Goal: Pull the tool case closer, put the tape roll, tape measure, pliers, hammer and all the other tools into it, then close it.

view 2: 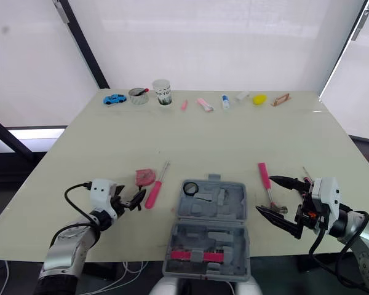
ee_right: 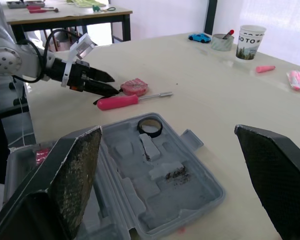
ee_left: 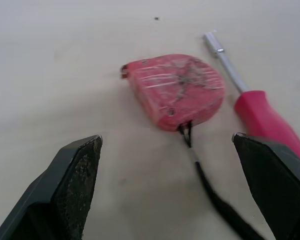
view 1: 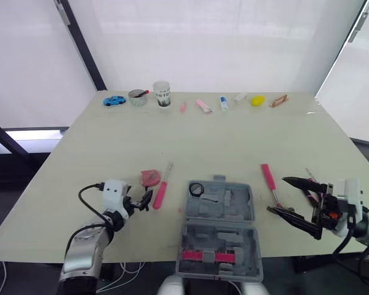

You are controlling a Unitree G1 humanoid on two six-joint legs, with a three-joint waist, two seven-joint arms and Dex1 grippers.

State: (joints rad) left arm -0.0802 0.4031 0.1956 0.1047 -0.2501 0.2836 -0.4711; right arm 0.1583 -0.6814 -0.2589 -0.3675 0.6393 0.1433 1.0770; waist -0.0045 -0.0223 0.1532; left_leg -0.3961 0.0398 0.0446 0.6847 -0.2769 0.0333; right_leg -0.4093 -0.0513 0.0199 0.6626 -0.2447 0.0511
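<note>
An open grey tool case lies at the lower centre of the head view, near the table's front edge, so the pulling step looks done and packing is under way. A black tape roll sits in the upper left corner of the case, and a pink-red tool lies in its lower half. At the lower left, the left gripper hovers low over the table with its two black fingers spread wide, aimed at the pink tape measure, which lies flat just ahead of the fingertips and apart from them. A pink-handled screwdriver lies just beside the tape measure. At the lower right, the right gripper is also spread wide and holds nothing; the pink-handled hammer lies by its tips, and what may be the pliers is partly hidden behind it. The step in hand seems to be picking up the tape measure. The next move likely calls for advancing the left fingers around its body, clear of the screwdriver, then pinching it.
</note>
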